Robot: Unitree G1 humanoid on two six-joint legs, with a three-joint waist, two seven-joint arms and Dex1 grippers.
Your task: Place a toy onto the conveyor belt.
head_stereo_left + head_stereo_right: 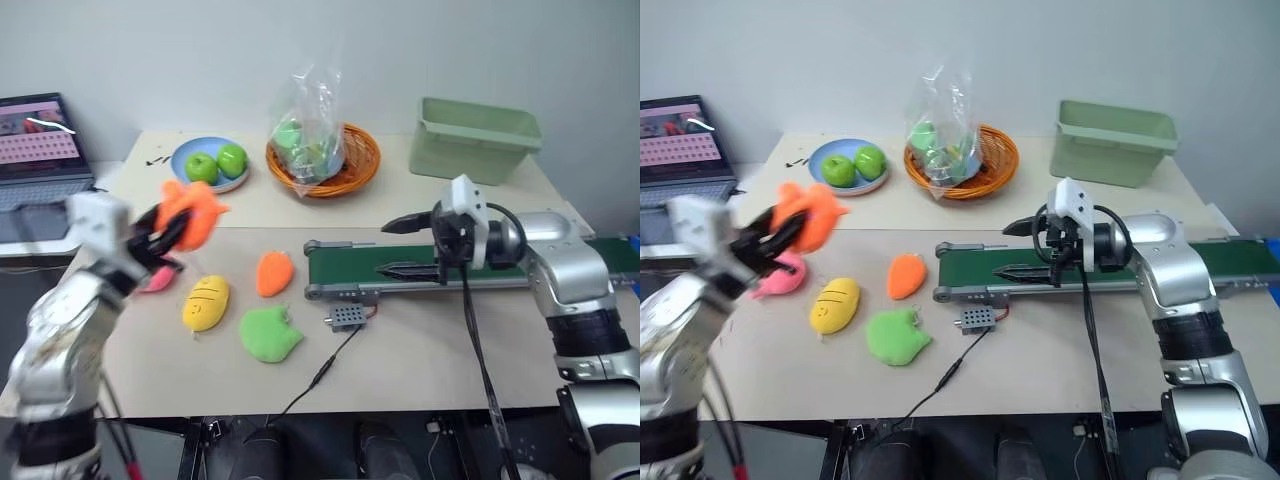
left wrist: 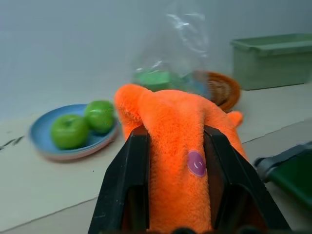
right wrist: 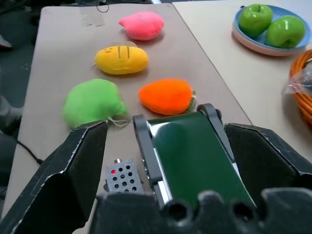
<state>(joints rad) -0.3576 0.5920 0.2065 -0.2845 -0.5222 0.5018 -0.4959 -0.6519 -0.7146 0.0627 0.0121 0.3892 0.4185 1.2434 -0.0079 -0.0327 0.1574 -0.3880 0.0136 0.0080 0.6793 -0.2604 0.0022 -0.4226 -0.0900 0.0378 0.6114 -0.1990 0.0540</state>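
Left gripper is raised over the counter's 9 o'clock side, jaws clamped on the toy, a bumpy orange plush held clear of the surface. In the left wrist view the black fingers press both flanks of the plush; a small purple disc sits on its fabric, no lettering legible.

Right gripper hangs over the left end of the belt, jaws apart, one finger on each side of the green strip, which runs off toward 3 o'clock.

On the counter near the belt's end: carrot plush, yellow plush with dark stripes, green plush, pink plush below the held toy. A grey box with holes and a red light lies just beside the belt frame, with a black cable trailing to 6 o'clock.

At 12 o'clock: blue plate with two green apples, orange basket holding a clear bag, green bin. A laptop at 10 o'clock shows a pink screen, text unreadable.
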